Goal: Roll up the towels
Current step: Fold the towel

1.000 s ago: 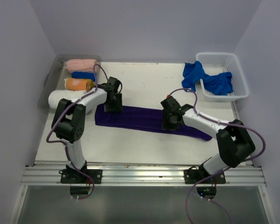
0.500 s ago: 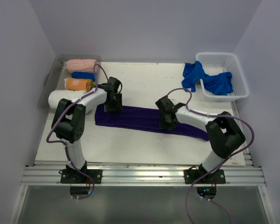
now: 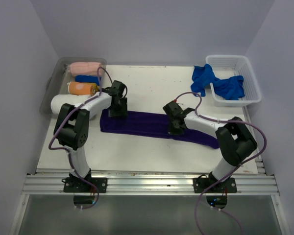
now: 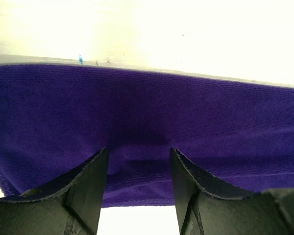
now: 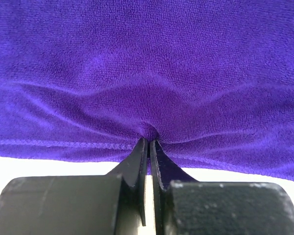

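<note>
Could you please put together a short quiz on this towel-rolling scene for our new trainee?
1. True or false: the right gripper is shut on a pinch of the purple towel.
2. Where are the loose blue towels? A) in and draped over the white basket; B) spread flat on the purple towel; C) held by the right gripper.
3. Fill in: the left gripper has its jaws ____ over the purple towel.
Key: 1 true; 2 A; 3 open.
</note>
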{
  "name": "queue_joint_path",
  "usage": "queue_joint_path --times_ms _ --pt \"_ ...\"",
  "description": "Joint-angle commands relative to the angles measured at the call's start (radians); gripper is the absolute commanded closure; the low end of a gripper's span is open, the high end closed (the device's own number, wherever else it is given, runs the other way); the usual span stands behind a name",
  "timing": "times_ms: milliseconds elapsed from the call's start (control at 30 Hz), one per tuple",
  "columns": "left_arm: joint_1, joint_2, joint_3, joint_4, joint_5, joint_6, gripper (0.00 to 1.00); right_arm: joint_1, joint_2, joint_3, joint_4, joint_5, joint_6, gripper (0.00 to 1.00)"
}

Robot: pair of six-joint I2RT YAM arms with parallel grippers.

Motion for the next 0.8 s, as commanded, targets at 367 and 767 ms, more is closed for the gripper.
queue_joint_path --times_ms 367,767 --pt "0.023 0.002 0.014 0.006 0.004 0.026 0.44 0.010 -0.063 -0.016 -0.009 0.015 -0.003 0.83" --pt "0.023 -0.001 0.009 0.006 0.005 0.029 0.44 0.014 -0.054 -0.011 -0.007 0.021 -0.003 0.80"
